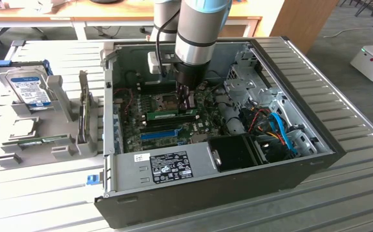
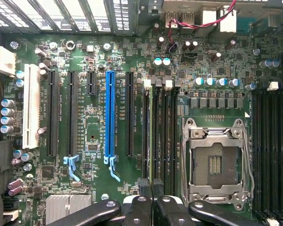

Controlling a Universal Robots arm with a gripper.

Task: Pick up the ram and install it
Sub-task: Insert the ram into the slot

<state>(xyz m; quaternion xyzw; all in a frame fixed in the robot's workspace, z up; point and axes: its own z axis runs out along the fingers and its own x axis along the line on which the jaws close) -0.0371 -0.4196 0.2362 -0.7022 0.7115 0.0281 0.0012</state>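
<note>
My hand is clamped on the top edge of the ram, which stands edge-on at the black memory slots; I judge it light, stiff, fragile, best held by its bare edges.

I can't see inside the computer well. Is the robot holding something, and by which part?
Yes: the gripper is shut on the ram, a thin green stick, pinching it by its top edge, low over the motherboard.

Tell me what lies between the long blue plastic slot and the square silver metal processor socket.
In the wrist view: one black slot, then a row of black memory slots, a thin green ram stick standing in one.
</note>
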